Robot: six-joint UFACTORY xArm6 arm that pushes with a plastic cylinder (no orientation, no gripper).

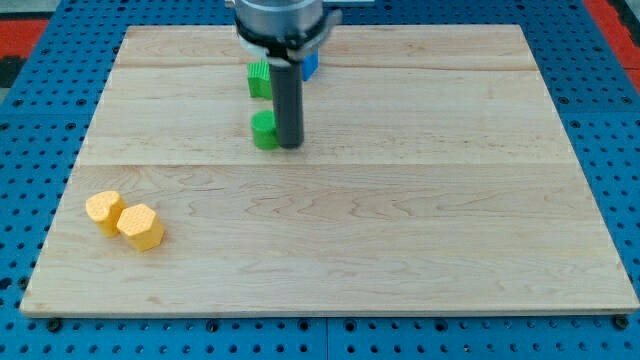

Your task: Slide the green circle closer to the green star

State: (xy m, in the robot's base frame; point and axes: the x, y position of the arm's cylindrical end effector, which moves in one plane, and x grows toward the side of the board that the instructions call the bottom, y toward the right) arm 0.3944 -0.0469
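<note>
1. The arm enters from the view's top centre; its grey mount is cut off by the frame edge, and a straight dark rod hangs upright from it.
2. My tip rests on the wooden board, in the upper part of the board, left of its middle. There is no jaw to open or close; the rod holds nothing and only presses sideways.
3. A small green block lies just to the view's left of my tip, touching or nearly touching the rod. Its shape is partly hidden but can be made out as a cylinder.
4. A second green block sits above the first, toward the view's top and just left of the rod's shaft. Its ribbed edge suggests a star, but the rod covers part of it. The two green blocks are near each other but apart.
5. A blue block shows just right of the rod, near the mount, mostly hidden.
6. Two yellow blocks, well apart from my tip, lie toward the view's bottom left: a yellow hexagon and, touching it, a smaller yellow block.
</note>
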